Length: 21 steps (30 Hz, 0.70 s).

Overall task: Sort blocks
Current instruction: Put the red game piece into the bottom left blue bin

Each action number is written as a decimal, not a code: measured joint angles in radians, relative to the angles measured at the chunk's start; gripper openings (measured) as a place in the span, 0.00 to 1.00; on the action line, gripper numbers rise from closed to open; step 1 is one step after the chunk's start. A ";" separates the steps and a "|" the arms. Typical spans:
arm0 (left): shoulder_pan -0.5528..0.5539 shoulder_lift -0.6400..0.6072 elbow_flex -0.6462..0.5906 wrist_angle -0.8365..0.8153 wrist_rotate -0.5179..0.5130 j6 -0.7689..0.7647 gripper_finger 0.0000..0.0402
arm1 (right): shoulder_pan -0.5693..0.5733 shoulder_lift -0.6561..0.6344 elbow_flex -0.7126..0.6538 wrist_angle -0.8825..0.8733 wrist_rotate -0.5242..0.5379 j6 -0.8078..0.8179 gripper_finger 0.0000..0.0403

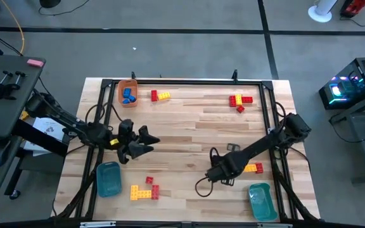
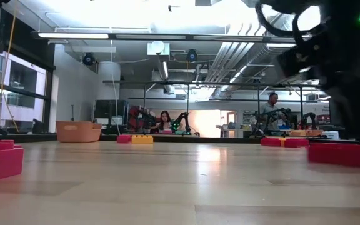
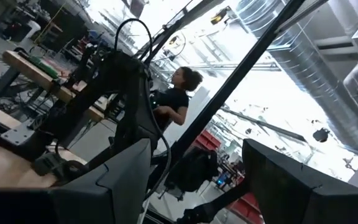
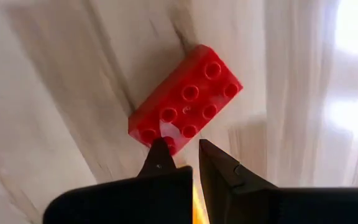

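1. Closed jaws on the right gripper [image 4: 187, 154] sit low over the counter [image 1: 195, 126], holding nothing; in the right wrist view a red block [image 4: 185, 99] lies flat on the wood just past the fingertips, very close to them, though contact cannot be confirmed.
2. From overhead, the right gripper [image 1: 213, 175] is at about 4 o'clock of the counter's centre, with a yellow and red block pair [image 1: 254, 168] near it toward 3 o'clock.
3. Left gripper [image 1: 146, 140] hangs at about 9 o'clock of the centre, its jaws spread apart and empty, tilted up toward the room.
4. Other blocks lie in clusters: red and yellow ones at 11 o'clock [image 1: 160, 95], red and yellow ones at 1 o'clock [image 1: 239, 101], and a yellow and red group at 7 o'clock [image 1: 144, 190].
5. Blue blocks [image 1: 128, 95] rest inside the orange tray [image 1: 128, 83] at the far left corner.
6. Two teal trays sit at the near edge, one at 7 o'clock [image 1: 108, 178], one at 5 o'clock [image 1: 262, 201].
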<state>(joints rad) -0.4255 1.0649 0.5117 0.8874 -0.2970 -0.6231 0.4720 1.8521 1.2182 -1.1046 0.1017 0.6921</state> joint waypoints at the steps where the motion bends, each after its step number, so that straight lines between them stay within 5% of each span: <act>1: 0.000 0.000 0.000 -0.013 0.000 -0.009 0.60 | -0.007 -0.001 0.000 0.031 0.005 -0.061 0.00; 5: 0.000 0.001 0.000 -0.042 -0.001 -0.029 0.60 | -0.029 0.000 0.004 0.104 0.021 -0.272 0.00; 11: 0.000 0.001 0.000 -0.030 -0.002 -0.020 0.60 | -0.034 -0.011 0.113 -0.057 0.106 -0.347 0.00; 21: 0.000 0.001 0.000 -0.059 -0.032 -0.001 0.60 | 0.016 -0.064 0.174 -0.070 0.062 -0.100 0.00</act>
<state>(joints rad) -0.4255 1.0660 0.5114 0.8285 -0.3290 -0.6246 0.4877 1.7885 1.3918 -1.1749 0.1636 0.5918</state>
